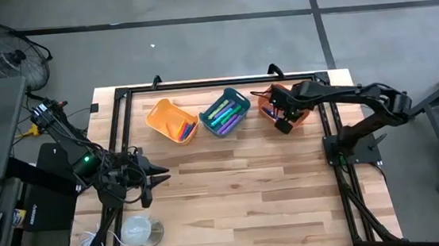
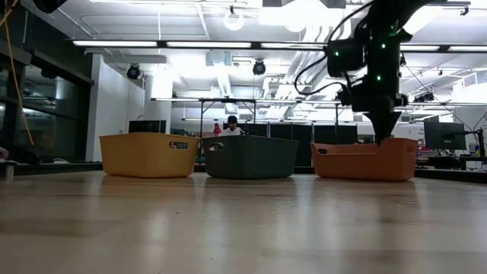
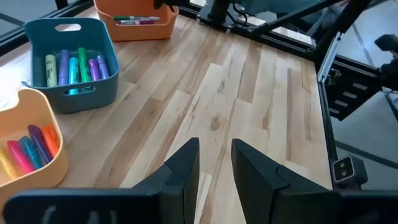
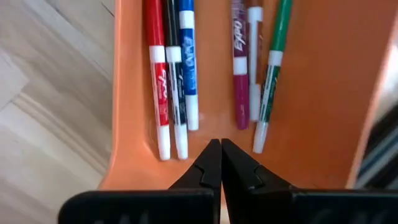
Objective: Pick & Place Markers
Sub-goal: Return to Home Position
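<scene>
A bench [image 1: 243, 208] of pale wooden planks is filling the middle of the high view. A black metal frame [image 1: 200, 86] is running just inside its edges. A white round cup-like thing [image 1: 137, 230] is sitting near the bench's left edge, close to the corner at the bottom of the high view. A round fan [image 1: 10, 55] is standing on the grey floor [image 1: 196, 37] beyond the other left corner. Far past the bench's far edge in the low view, a person [image 2: 232, 124] is sitting among dark screens [image 2: 146, 126], and strip lights [image 2: 175, 43] are glowing overhead.
</scene>
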